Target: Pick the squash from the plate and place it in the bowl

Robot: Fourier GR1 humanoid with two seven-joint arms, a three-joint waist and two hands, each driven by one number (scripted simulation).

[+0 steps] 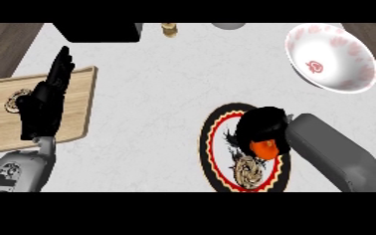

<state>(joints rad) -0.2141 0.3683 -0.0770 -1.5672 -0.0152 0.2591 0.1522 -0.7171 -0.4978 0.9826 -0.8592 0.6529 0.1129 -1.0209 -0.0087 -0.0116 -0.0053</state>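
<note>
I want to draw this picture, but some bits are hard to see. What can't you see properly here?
- Squash: head view, mostly hidden under the right robot hand curled over it; its shape is unclear.
- Plate: its right side is covered by that hand and forearm.
- Grey item by the top edge: cut off.
- Small tan item near the top: too small to name.
- Wooden board: partly covered by the open left robot hand.

pale speckled counter (161, 89); wooden board (77, 104) left; dark box (99, 32) behind.
</note>
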